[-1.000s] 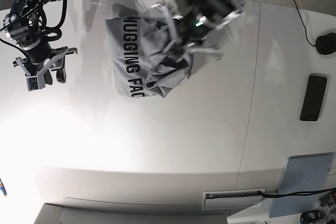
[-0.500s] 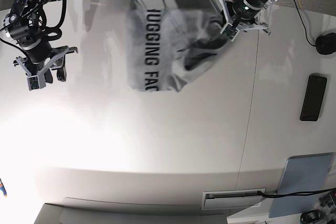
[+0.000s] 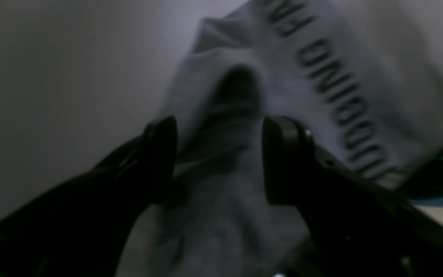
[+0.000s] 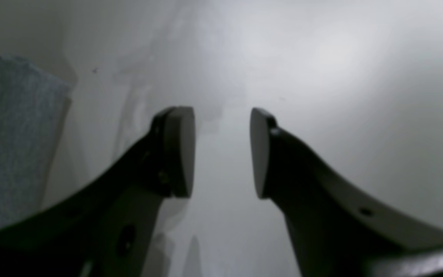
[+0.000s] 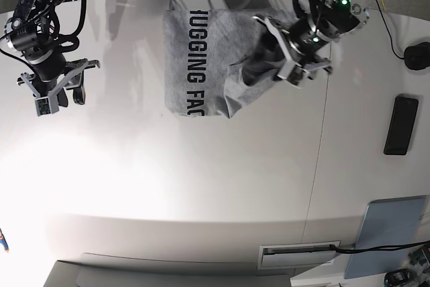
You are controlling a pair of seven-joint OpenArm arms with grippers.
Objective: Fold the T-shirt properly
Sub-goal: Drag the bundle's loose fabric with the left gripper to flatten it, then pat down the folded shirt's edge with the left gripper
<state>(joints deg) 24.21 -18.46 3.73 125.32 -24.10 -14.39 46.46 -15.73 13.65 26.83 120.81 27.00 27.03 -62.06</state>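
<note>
The T-shirt (image 5: 201, 58) lies bunched at the table's (image 5: 201, 186) far edge. The left gripper (image 3: 217, 157) moves half-open well above the shirt; the right gripper (image 4: 221, 152) hovers half-open, empty. Closing on the bunched cloth would likely pinch several layers, dragging the shirt crooked.

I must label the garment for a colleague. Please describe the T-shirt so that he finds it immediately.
On the white table, look at the far edge near the middle. The T-shirt lies there crumpled, beside the left gripper. It is the only grey cloth, with black block letters.
</note>
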